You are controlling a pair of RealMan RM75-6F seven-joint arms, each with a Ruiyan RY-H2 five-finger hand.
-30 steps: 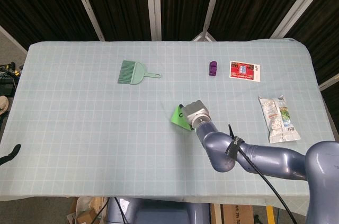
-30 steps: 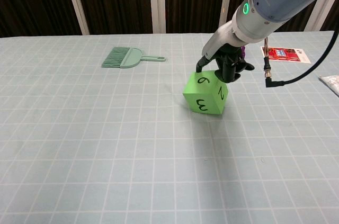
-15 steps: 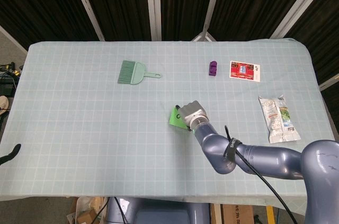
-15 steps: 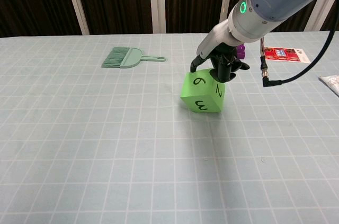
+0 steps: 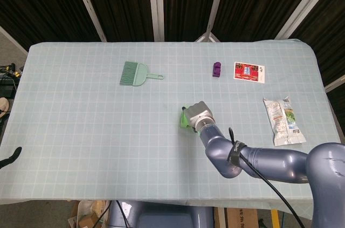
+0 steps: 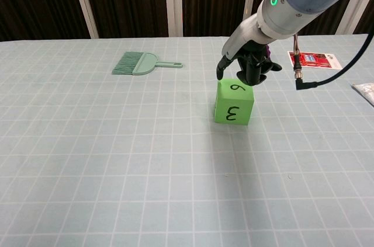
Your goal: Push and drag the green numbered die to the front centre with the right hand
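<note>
The green numbered die (image 6: 234, 101) is sitting flat on the table (image 6: 87, 159) near its middle, a little right of centre, showing a 3 toward the robot and a 6 on top, and the right hand (image 6: 248, 63) is hovering at its far upper edge with the fingers curled downward; whether the fingertips are touching the top face or hanging just above it I cannot tell, and it is gripping nothing. Judging by the chest view, the die is lying well short of the front edge, so most of the dragging toward the front centre is looking undone (the hand is placed behind it, which suits a pull forward). The left hand is just showing at the left edge of the head view. The surface is a pale blue-green cloth with a white grid, lying smooth, and dark slatted panels with light uprights are standing behind the table
</note>
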